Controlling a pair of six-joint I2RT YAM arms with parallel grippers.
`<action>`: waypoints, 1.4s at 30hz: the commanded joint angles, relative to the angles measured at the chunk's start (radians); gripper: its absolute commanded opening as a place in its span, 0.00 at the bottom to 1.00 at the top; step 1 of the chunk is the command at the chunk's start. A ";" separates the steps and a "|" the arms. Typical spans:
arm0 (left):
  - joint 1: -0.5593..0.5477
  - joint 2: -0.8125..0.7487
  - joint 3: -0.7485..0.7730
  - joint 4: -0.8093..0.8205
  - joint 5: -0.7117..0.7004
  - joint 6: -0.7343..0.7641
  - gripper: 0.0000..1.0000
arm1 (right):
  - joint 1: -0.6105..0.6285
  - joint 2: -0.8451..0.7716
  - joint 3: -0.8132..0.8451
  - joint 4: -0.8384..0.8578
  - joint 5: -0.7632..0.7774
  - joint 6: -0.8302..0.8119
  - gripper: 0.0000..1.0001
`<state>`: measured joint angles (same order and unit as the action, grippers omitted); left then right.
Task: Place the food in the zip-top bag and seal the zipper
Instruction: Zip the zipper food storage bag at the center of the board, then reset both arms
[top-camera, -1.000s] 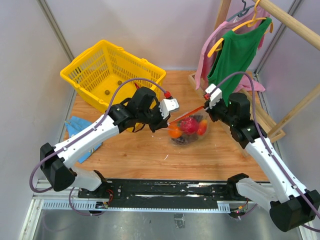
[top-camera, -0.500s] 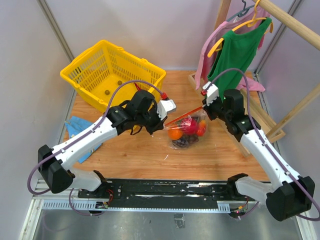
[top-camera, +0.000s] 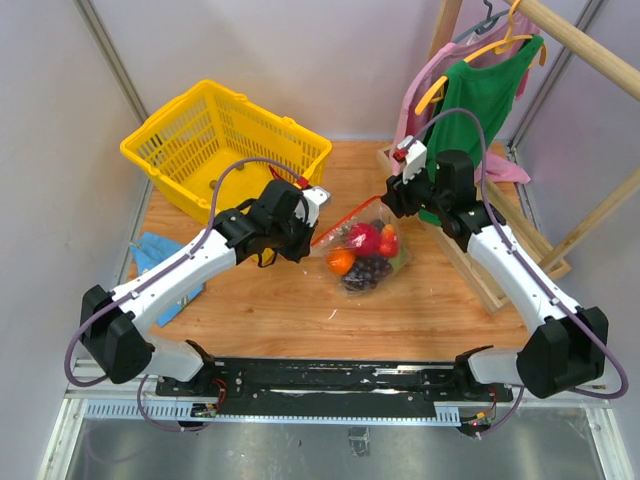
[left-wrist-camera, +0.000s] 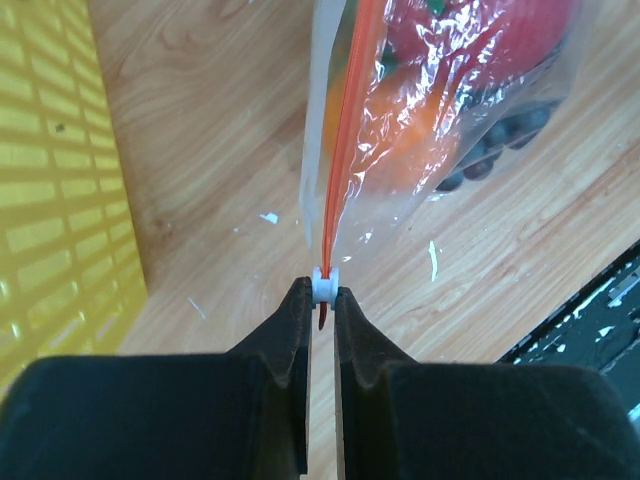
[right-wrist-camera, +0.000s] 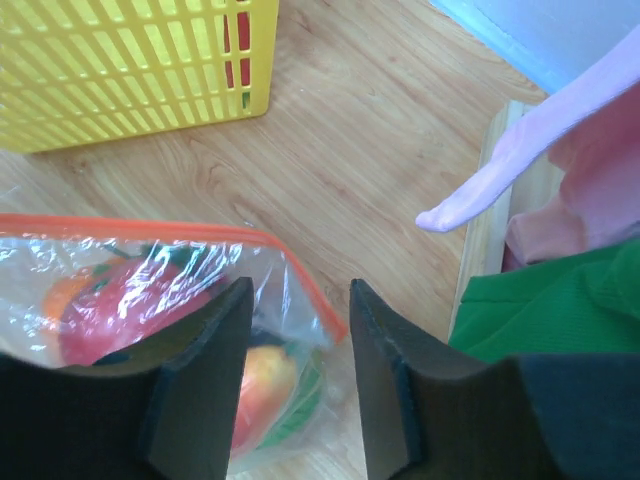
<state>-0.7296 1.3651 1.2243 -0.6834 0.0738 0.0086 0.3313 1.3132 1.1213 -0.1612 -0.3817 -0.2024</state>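
The zip-top bag (top-camera: 368, 255) lies on the wooden table with an orange (top-camera: 341, 261), a red round fruit (top-camera: 363, 239) and a dark grape bunch (top-camera: 368, 270) inside; a bit of green shows low in the bag (right-wrist-camera: 300, 400). Its red-orange zipper (left-wrist-camera: 345, 150) bends down near its right end. My left gripper (top-camera: 312, 238) is shut on the white tab (left-wrist-camera: 323, 285) at the strip's left end. My right gripper (right-wrist-camera: 300, 290) is open, and the bag's right corner (right-wrist-camera: 335, 325) sits loose between the fingers (right-wrist-camera: 200, 380) without being pinched.
A yellow mesh basket (top-camera: 220, 145) stands at the back left, close behind the left arm. A wooden rack with green (top-camera: 470, 100) and pink clothes stands at the back right, beside the right gripper. A blue cloth (top-camera: 150, 255) lies at the left.
The right gripper has let go of the bag's corner and opened, moving back and left. The left gripper has pulled the tab leftward. The bag shifted slightly back.
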 joint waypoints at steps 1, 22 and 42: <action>0.021 -0.033 -0.046 0.045 -0.020 -0.137 0.05 | -0.014 -0.034 0.038 -0.006 -0.010 0.067 0.52; 0.029 -0.458 -0.122 0.131 -0.307 -0.343 0.88 | -0.014 -0.501 -0.169 -0.261 0.523 0.275 0.98; 0.029 -1.301 -0.661 0.221 -0.716 -0.394 0.99 | -0.013 -1.024 -0.414 -0.385 0.654 0.305 0.98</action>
<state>-0.7040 0.1299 0.5682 -0.4763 -0.5545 -0.3470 0.3313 0.3336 0.7406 -0.5068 0.2474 0.1074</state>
